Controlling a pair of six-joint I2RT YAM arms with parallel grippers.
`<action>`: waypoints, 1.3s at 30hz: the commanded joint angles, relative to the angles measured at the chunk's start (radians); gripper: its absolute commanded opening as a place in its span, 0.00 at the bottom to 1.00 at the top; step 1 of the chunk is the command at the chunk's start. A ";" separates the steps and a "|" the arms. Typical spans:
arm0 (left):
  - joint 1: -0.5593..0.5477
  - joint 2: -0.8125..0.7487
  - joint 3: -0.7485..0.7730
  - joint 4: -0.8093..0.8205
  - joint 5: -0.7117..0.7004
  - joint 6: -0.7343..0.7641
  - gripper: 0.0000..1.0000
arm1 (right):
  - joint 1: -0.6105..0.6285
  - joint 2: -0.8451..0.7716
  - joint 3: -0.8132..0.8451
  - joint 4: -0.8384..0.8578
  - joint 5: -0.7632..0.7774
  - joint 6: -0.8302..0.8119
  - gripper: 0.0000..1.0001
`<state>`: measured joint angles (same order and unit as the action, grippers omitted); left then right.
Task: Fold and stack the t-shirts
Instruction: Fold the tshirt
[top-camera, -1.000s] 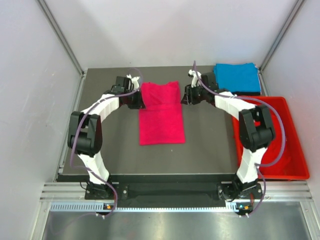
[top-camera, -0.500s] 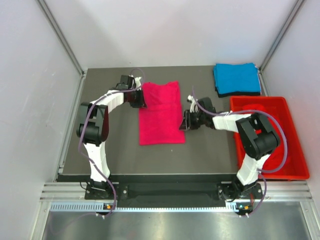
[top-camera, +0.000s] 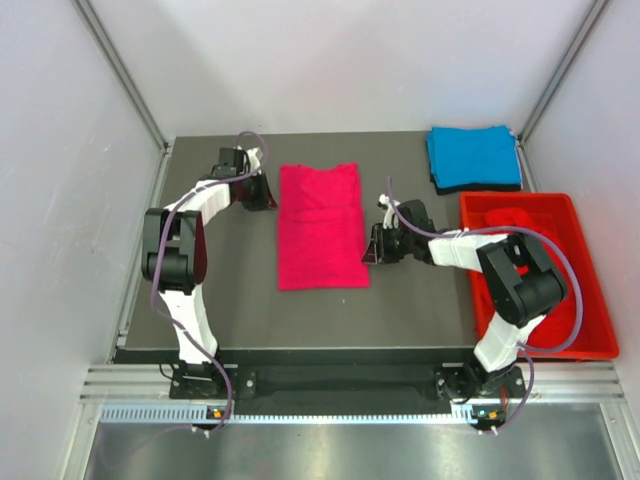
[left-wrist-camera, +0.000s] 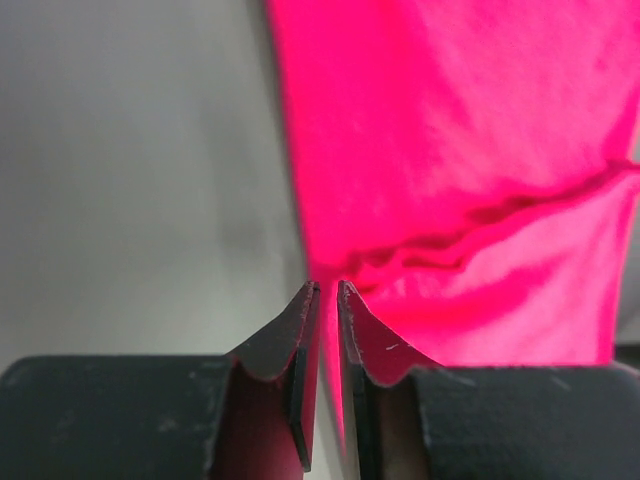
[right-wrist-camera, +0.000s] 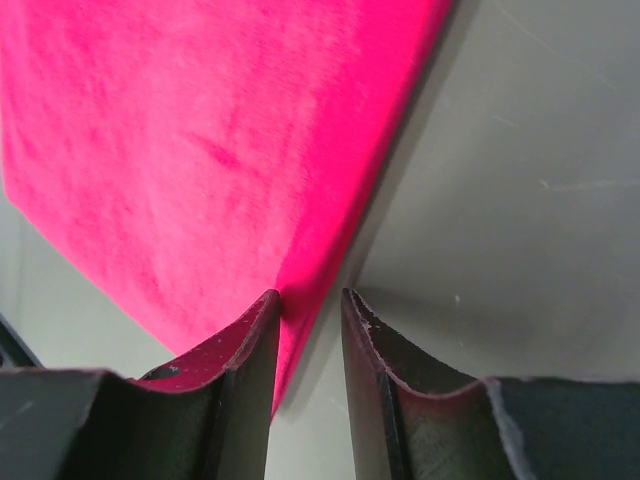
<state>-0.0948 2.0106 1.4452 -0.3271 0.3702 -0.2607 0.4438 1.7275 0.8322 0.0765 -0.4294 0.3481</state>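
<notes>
R gripper (right-wrist-camera: 310, 295): jaws a bit apart, holding nothing. Tips sit right at the right edge of the pink t-shirt (top-camera: 320, 225), low down on that side. L gripper (left-wrist-camera: 327, 288): jaws almost shut, thin slit w/ pink showing in it. Can't tell if it pinches cloth. It's just beside the shirt's far-left edge. Shirt lies flat btw both arms, long way running far to near. Next fold prob goes along that line.

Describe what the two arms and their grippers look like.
Both the left arm and right arm have white link shells with bulky black joints, each trailed by a looping purplish-grey cable. The left gripper and right gripper have dark, matte fingers tapering to pointed tips.
</notes>
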 joint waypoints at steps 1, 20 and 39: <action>-0.010 -0.093 -0.031 0.039 0.074 0.015 0.18 | 0.016 -0.048 0.041 -0.049 0.043 -0.018 0.32; 0.004 0.073 0.017 0.071 0.023 -0.021 0.16 | 0.026 -0.068 0.001 -0.046 0.067 -0.009 0.31; 0.027 -0.308 -0.259 -0.018 0.064 -0.156 0.30 | 0.033 -0.172 -0.079 -0.165 0.170 0.136 0.45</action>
<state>-0.0624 1.8183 1.2793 -0.2901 0.3946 -0.3988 0.4629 1.6058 0.7708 -0.0463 -0.3080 0.4137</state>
